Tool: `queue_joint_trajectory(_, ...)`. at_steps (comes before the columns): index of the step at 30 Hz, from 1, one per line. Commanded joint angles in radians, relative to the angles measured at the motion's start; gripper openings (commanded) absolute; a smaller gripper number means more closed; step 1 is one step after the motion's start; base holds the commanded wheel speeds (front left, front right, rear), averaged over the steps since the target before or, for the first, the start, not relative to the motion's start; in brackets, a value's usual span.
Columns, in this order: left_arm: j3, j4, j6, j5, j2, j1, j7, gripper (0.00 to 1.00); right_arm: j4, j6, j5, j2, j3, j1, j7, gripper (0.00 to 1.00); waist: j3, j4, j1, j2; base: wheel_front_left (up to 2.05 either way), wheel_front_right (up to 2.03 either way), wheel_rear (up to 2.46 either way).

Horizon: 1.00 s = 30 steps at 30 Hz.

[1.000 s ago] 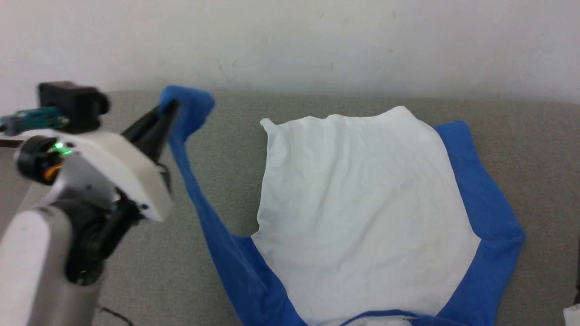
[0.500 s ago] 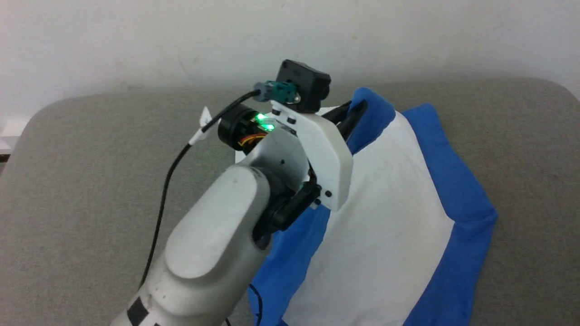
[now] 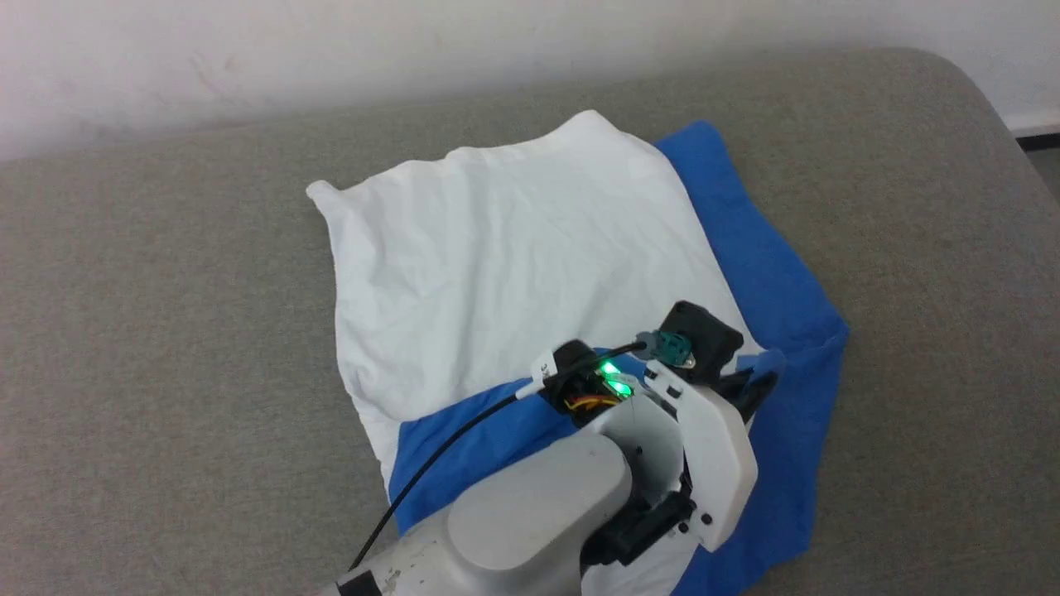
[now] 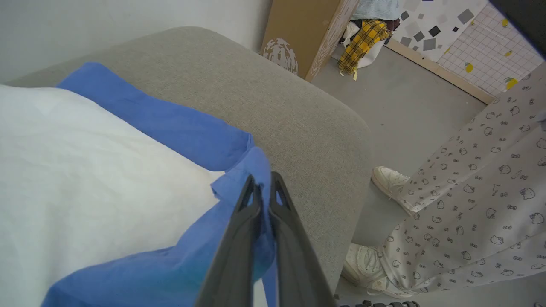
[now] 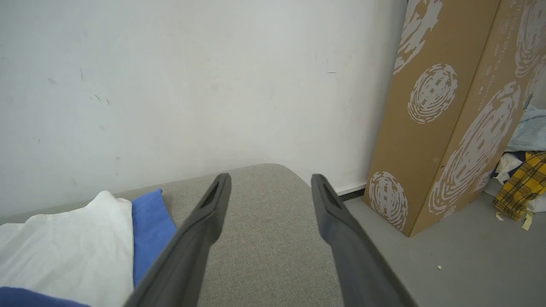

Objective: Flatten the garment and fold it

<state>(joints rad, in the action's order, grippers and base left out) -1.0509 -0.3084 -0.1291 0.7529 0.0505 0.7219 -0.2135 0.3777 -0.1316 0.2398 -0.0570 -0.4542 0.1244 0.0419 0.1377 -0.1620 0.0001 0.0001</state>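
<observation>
Small print runs down the edge of the one cardboard box (image 5: 448, 119), too fine to read, as are the marks on the white tag (image 3: 542, 365) on the wrist cable. The left arm stretches across the garment (image 3: 497, 248), which lies on the grey cushion (image 3: 166, 331) with its white body spread and blue cloth along the right side and across the lower part. The left gripper (image 4: 260, 187) has its two fingers pressed together on a fold of blue sleeve cloth near the cushion's right edge. The right gripper (image 5: 271, 187) hangs over bare cushion, fingers spread wide and holding nothing. Beside the cushion stands a person in trousers (image 4: 469, 204) printed with cat faces and bows, wearing two white shoes (image 4: 388, 181).
</observation>
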Motion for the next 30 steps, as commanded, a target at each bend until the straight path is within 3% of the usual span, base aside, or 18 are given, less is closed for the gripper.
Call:
queue_joint_trajectory(1,-0.027,-0.015,-0.013,0.029,0.0,0.025,0.015,0.0,-0.006,0.001,0.009,-0.003,0.001,-0.015,-0.006,1.0,0.056,-0.052,-0.0001,-0.0001,0.0,0.0,0.0)
queue_joint_trajectory(7,-0.186,-0.083,-0.061,0.14,0.0,0.085,0.051,0.0,-0.036,0.001,0.03,-0.015,0.01,-0.037,-0.022,1.0,0.108,-0.083,-0.0001,-0.0001,0.0,0.0,0.0)
queue_joint_trajectory(12,-0.225,-0.126,-0.074,0.188,0.0,0.079,0.026,0.0,-0.072,0.001,0.044,-0.025,0.04,-0.07,-0.038,1.0,0.145,-0.109,-0.0001,-0.0001,0.0,0.0,0.0)
queue_joint_trajectory(24,-0.229,-0.224,-0.048,0.037,0.0,-0.005,-0.063,0.0,-0.136,0.001,0.068,-0.052,0.073,-0.109,-0.071,1.0,0.184,-0.135,-0.0001,-0.0001,0.0,0.0,0.0)
queue_joint_trajectory(25,-0.229,-0.228,-0.05,0.031,0.0,-0.007,-0.06,0.08,-0.138,0.001,0.067,-0.054,0.072,-0.109,-0.071,1.0,0.182,-0.134,-0.0001,-0.0001,0.0,0.0,0.0)
queue_joint_trajectory(26,-0.229,-0.23,-0.052,0.025,0.0,-0.008,-0.059,0.45,-0.14,0.001,0.067,-0.055,0.071,-0.11,-0.071,1.0,0.18,-0.133,-0.0001,-0.0001,0.0,0.0,0.0)
queue_joint_trajectory(27,-0.229,-0.233,-0.055,0.019,0.0,-0.008,-0.053,0.95,-0.142,0.001,0.065,-0.056,0.07,-0.111,-0.071,1.0,0.176,-0.131,-0.0001,-0.0001,0.0,0.0,0.0)
queue_joint_trajectory(28,-0.229,-0.234,-0.059,0.018,0.0,-0.009,-0.046,1.0,-0.143,0.001,0.065,-0.057,0.071,-0.11,-0.071,1.0,0.17,-0.128,-0.0001,-0.0001,0.0,0.0,0.0)
queue_joint_trajectory(30,-0.229,-0.225,-0.055,0.028,0.0,-0.009,-0.033,1.0,-0.143,0.001,0.063,-0.058,0.069,-0.105,-0.07,1.0,0.157,-0.118,-0.0001,-0.0001,0.0,0.0,0.0)
